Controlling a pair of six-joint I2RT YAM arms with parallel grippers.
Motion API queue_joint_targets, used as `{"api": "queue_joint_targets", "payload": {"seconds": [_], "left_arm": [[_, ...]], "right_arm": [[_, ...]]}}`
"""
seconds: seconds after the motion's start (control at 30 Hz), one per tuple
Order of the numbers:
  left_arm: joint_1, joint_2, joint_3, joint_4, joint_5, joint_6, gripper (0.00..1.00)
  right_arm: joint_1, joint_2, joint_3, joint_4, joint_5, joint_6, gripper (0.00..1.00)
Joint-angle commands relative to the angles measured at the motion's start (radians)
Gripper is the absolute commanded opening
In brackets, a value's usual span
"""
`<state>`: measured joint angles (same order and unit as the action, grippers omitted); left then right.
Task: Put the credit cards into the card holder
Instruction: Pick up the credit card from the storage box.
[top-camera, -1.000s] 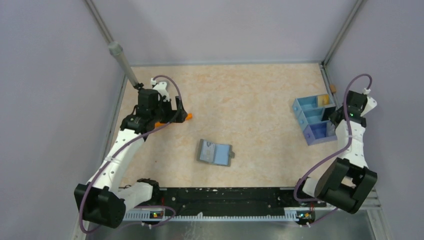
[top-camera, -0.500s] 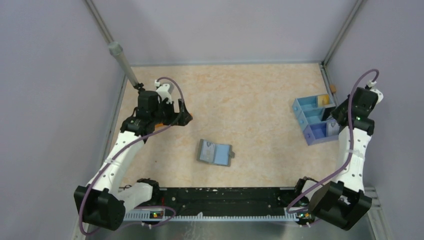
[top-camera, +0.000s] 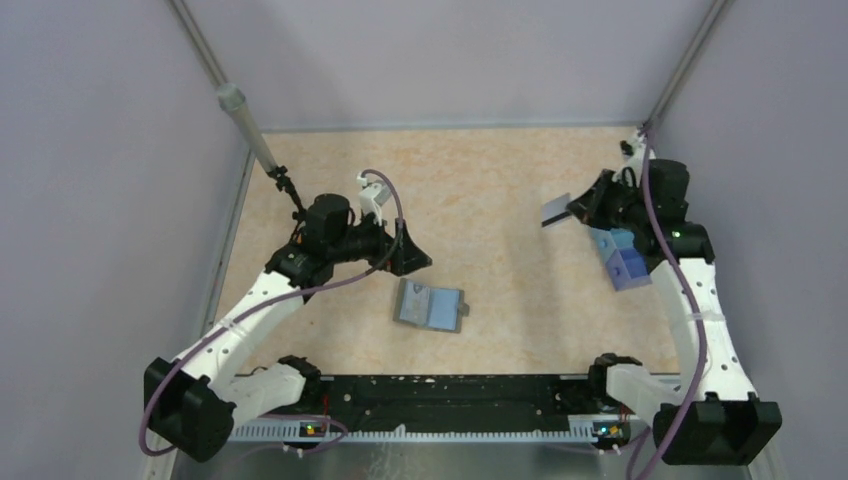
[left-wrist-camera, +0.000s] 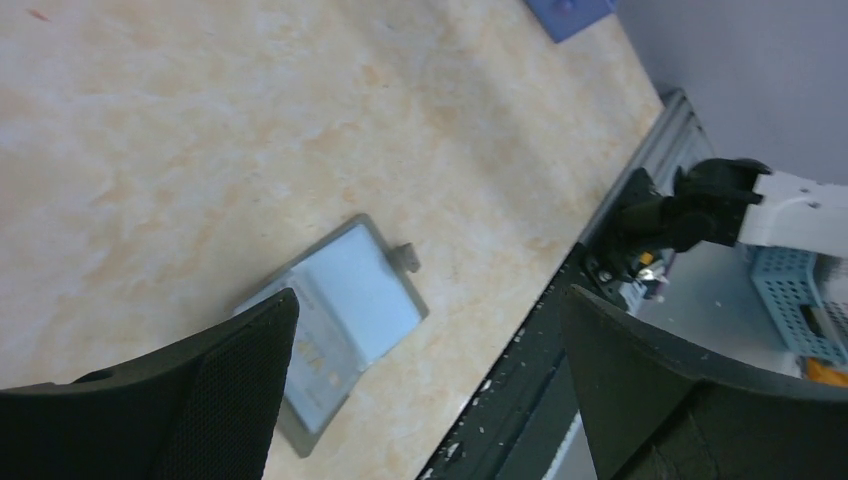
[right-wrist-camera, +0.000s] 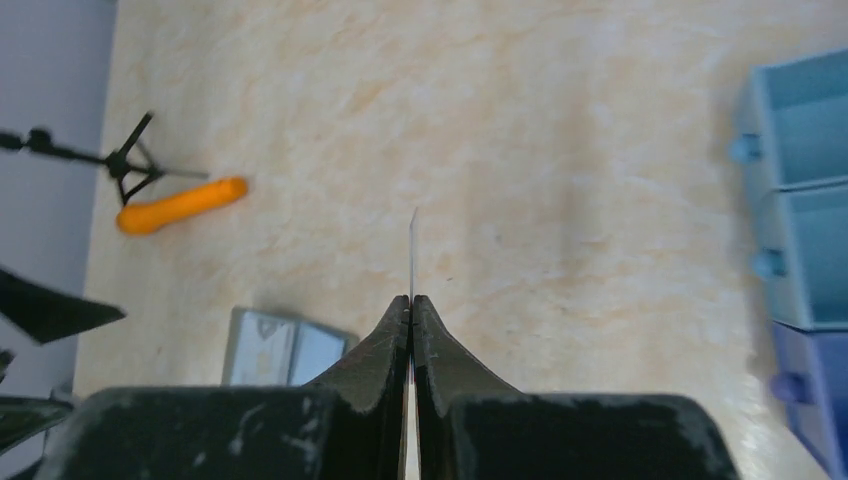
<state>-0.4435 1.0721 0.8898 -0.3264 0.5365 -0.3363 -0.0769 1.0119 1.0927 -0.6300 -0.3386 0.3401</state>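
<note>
The grey card holder (top-camera: 430, 305) lies open on the table's middle, its light blue lining up; it also shows in the left wrist view (left-wrist-camera: 345, 315) and the right wrist view (right-wrist-camera: 285, 350). My left gripper (top-camera: 415, 258) hovers just up-left of it, open and empty (left-wrist-camera: 430, 295). My right gripper (top-camera: 573, 210) is up in the air left of the tray, shut on a thin credit card (top-camera: 555, 212). In the right wrist view that credit card (right-wrist-camera: 412, 250) is seen edge-on, sticking out past the gripper's (right-wrist-camera: 411, 300) closed tips.
A blue and lilac compartment tray (top-camera: 625, 258) stands at the right, partly behind my right arm (right-wrist-camera: 800, 200). An orange stick (right-wrist-camera: 180, 205) lies at the far left beside a small black stand (right-wrist-camera: 125, 160). A grey pole (top-camera: 245, 120) leans in the back-left corner.
My right gripper has swung from the tray up and left over the table, carrying the card. The left gripper has moved right, toward the card holder, still open.
</note>
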Motion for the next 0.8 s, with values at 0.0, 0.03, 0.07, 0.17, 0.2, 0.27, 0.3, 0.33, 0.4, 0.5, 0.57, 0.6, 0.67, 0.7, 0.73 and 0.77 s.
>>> {"api": "queue_joint_targets", "payload": {"seconds": [0.0, 0.03, 0.07, 0.17, 0.2, 0.27, 0.3, 0.33, 0.4, 0.5, 0.57, 0.6, 0.67, 0.7, 0.73, 0.77], "left_arm": [[-0.044, -0.036, -0.102, 0.274, 0.158, -0.167, 0.99], [-0.049, -0.034, -0.120, 0.309, 0.175, -0.186, 0.99], [-0.053, -0.028, -0.131, 0.342, 0.188, -0.196, 0.99], [-0.077, -0.013, -0.147, 0.361, 0.199, -0.195, 0.99], [-0.084, -0.010, -0.151, 0.362, 0.204, -0.191, 0.99], [-0.098, -0.010, -0.157, 0.357, 0.206, -0.182, 0.99], [-0.102, -0.013, -0.159, 0.352, 0.207, -0.175, 0.99], [-0.104, -0.016, -0.161, 0.346, 0.206, -0.169, 0.99], [-0.109, -0.018, -0.160, 0.332, 0.193, -0.152, 0.99], [-0.119, -0.016, -0.160, 0.288, 0.219, -0.135, 0.99], [-0.128, -0.009, -0.158, 0.273, 0.247, -0.124, 0.99], [-0.132, -0.005, -0.157, 0.259, 0.258, -0.117, 0.98], [-0.141, -0.003, -0.157, 0.257, 0.295, -0.114, 0.95], [-0.148, -0.001, -0.158, 0.259, 0.312, -0.115, 0.88], [-0.153, 0.000, -0.158, 0.262, 0.331, -0.119, 0.80], [-0.161, 0.004, -0.158, 0.268, 0.345, -0.125, 0.72]], "right_arm": [[0.179, 0.036, -0.033, 0.089, -0.168, -0.004, 0.00], [0.218, 0.050, -0.044, 0.119, -0.193, -0.001, 0.00], [0.259, 0.062, -0.055, 0.141, -0.214, 0.002, 0.00], [0.381, 0.111, -0.072, 0.181, -0.265, 0.000, 0.00], [0.420, 0.129, -0.074, 0.197, -0.291, -0.001, 0.00], [0.493, 0.169, -0.075, 0.227, -0.345, 0.002, 0.00], [0.538, 0.185, -0.076, 0.246, -0.369, 0.006, 0.00], [0.566, 0.201, -0.078, 0.269, -0.401, 0.011, 0.00], [0.609, 0.230, -0.078, 0.307, -0.464, 0.018, 0.00], [0.648, 0.259, -0.073, 0.337, -0.529, 0.021, 0.00], [0.657, 0.271, -0.071, 0.357, -0.575, 0.026, 0.00], [0.659, 0.271, -0.072, 0.363, -0.593, 0.027, 0.00], [0.662, 0.269, -0.071, 0.367, -0.611, 0.028, 0.00], [0.663, 0.270, -0.070, 0.365, -0.615, 0.026, 0.00], [0.663, 0.270, -0.071, 0.362, -0.620, 0.023, 0.00], [0.664, 0.271, -0.071, 0.363, -0.626, 0.021, 0.00]]}}
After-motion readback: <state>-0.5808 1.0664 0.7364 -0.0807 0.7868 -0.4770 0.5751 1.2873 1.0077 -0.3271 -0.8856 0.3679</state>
